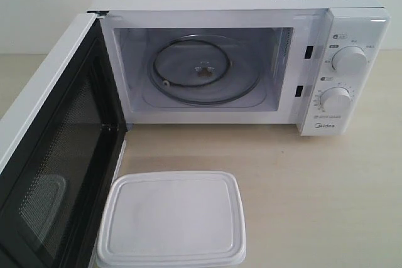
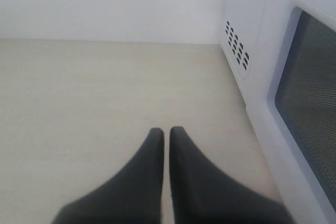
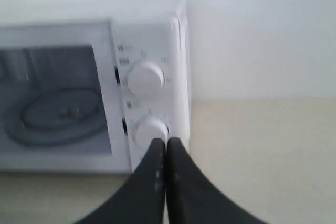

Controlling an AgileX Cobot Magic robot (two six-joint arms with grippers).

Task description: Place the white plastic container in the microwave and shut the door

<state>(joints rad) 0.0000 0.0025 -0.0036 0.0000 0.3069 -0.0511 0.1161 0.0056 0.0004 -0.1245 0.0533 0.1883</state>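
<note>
The white plastic container [image 1: 171,219], lid on, lies on the table in front of the microwave [image 1: 251,4], near the bottom edge of the exterior view. The door [image 1: 50,155] stands swung wide open at the left, showing the glass turntable [image 1: 204,70] inside. No gripper shows in the exterior view. My left gripper [image 2: 166,131] is shut and empty over bare table, beside the door's outer face [image 2: 304,103]. My right gripper [image 3: 166,142] is shut and empty, its tips in line with the lower dial [image 3: 150,130] of the microwave [image 3: 147,51].
The light wooden table [image 1: 314,192] spreads in front and to the right of the microwave. A pale wall stands behind. Vent slots [image 2: 237,45] mark the microwave's side next to the left gripper.
</note>
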